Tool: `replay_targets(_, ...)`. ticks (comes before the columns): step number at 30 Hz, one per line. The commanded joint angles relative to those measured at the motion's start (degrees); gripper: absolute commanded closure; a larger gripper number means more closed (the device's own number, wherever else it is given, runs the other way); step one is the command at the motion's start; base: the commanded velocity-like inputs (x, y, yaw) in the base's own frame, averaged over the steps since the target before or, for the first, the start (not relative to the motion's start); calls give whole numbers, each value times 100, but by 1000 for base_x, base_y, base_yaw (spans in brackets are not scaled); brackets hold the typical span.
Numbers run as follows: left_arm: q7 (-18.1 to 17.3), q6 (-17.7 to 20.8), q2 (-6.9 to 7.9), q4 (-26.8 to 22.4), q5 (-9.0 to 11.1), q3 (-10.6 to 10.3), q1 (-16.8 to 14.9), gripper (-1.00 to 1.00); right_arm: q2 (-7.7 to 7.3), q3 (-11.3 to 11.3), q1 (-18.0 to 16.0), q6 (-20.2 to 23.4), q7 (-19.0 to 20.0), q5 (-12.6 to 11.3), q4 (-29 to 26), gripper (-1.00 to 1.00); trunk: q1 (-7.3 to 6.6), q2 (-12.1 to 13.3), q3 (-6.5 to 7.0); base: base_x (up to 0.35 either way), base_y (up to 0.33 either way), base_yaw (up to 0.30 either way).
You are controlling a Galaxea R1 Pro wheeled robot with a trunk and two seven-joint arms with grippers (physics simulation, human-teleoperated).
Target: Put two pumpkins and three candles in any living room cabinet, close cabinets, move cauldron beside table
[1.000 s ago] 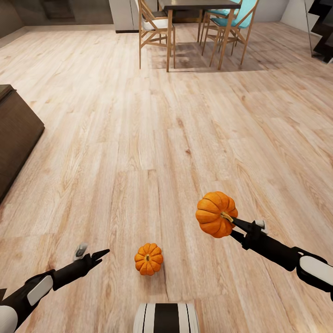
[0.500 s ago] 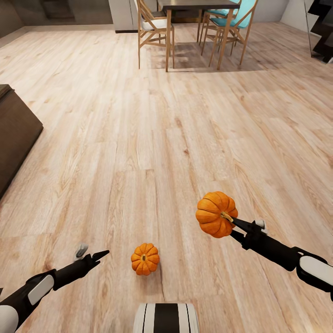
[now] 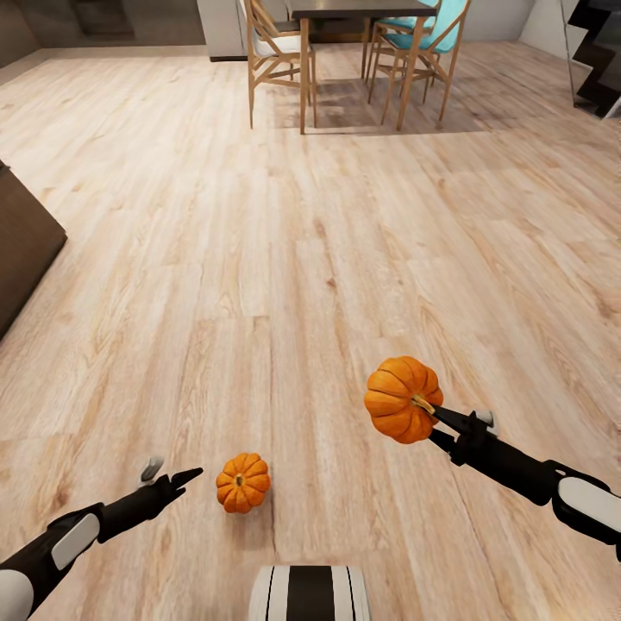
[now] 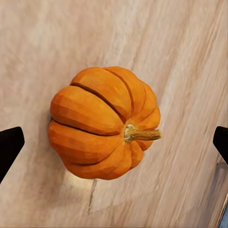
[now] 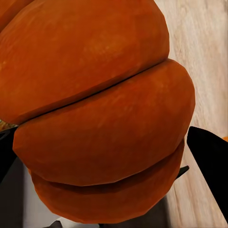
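I see bare wooden floor (image 3: 285,259) around the loose pumpkin (image 3: 242,483), with the dining desk (image 3: 358,9) and chairs (image 3: 276,52) far beyond it and the dark cabinet (image 3: 21,250) well off to its left. My left end effector (image 3: 191,473) hangs just left of that pumpkin, spread wide and empty. My right end effector (image 3: 435,414) is clamped on the second pumpkin (image 3: 401,398), held off the floor.

The floor pumpkin (image 3: 242,483) now sits nearer the left gripper (image 3: 191,474), as the whole head view shifts.
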Motion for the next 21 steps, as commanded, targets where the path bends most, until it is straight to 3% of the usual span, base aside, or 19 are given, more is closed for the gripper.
replay_targets(1, -5, 49, 5, 2, 60, -27, -3, -100, -5, 24, -13, 31, 19, -63, 1, 100, -1, -2, -4, 0, -38, 0)
replay_targets(21, 10, 42, 5, 5, 69, 16, -3, -100, -5, 24, -14, 24, 19, -63, -9, 100, -1, -2, -4, -7, -61, 0)
